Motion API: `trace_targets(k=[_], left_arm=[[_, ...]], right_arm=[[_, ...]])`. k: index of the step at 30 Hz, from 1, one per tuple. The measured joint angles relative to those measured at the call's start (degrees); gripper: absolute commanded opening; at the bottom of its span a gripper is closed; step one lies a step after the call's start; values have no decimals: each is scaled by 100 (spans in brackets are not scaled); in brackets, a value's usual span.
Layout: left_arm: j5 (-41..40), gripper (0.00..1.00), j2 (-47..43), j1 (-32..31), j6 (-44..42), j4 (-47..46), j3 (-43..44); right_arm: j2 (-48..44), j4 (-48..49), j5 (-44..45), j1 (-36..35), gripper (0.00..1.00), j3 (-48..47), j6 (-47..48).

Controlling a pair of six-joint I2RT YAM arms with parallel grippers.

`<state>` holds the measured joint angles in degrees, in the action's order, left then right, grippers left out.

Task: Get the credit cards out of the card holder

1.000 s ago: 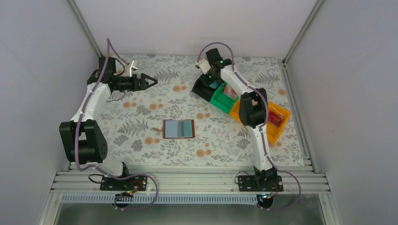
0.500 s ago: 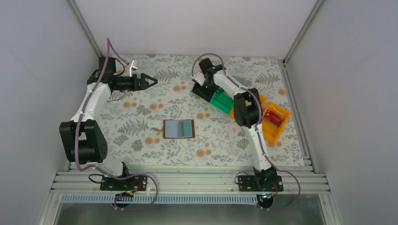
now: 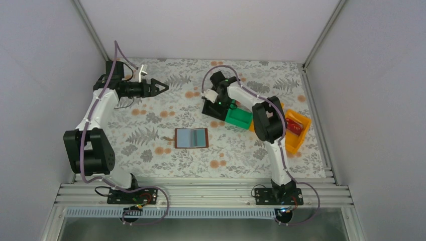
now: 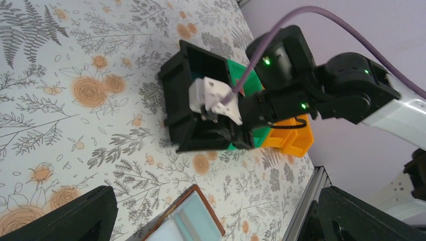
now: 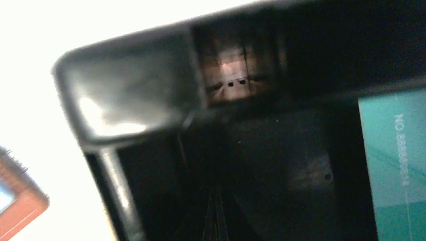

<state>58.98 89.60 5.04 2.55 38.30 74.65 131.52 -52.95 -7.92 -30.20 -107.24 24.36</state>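
The card holder (image 3: 191, 137) lies open on the floral table, brown-edged with a pale blue-grey inside; its corner also shows in the left wrist view (image 4: 187, 220) and the right wrist view (image 5: 17, 208). A teal credit card (image 5: 392, 160) lies in the black bin (image 3: 207, 111). A red credit card (image 3: 293, 128) sits in the orange bin (image 3: 300, 136). My right gripper (image 3: 215, 105) reaches down into the black bin (image 4: 198, 65), shut, with nothing seen between its fingers (image 5: 216, 216). At the far left my left gripper (image 3: 164, 88) hangs open and empty.
A green bin (image 3: 239, 118) stands between the black and orange bins (image 4: 291, 141), the three in a slanted row right of the card holder. An aluminium rail (image 3: 201, 193) runs along the near edge. White walls enclose the table.
My right gripper has come down from the far side into the black bin, and the row of bins has shifted nearer and to the left. The left arm has not moved.
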Motion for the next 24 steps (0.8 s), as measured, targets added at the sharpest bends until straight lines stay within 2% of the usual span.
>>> trace_targets(k=[4,8,15,24], left_arm=[[11,100,0,2,-20,7,0],[22,100,0,2,-26,13,2],[68,100,0,2,-46,44,37],[125,100,0,2,-59,70,55]], right_arm=[[-496,-127,-203,-210,4,557,109],[-629,-173,-168,-372,4,673,144],[28,-348,142,-385,4,15,162],[109,66,713,-221,4,-212,164]])
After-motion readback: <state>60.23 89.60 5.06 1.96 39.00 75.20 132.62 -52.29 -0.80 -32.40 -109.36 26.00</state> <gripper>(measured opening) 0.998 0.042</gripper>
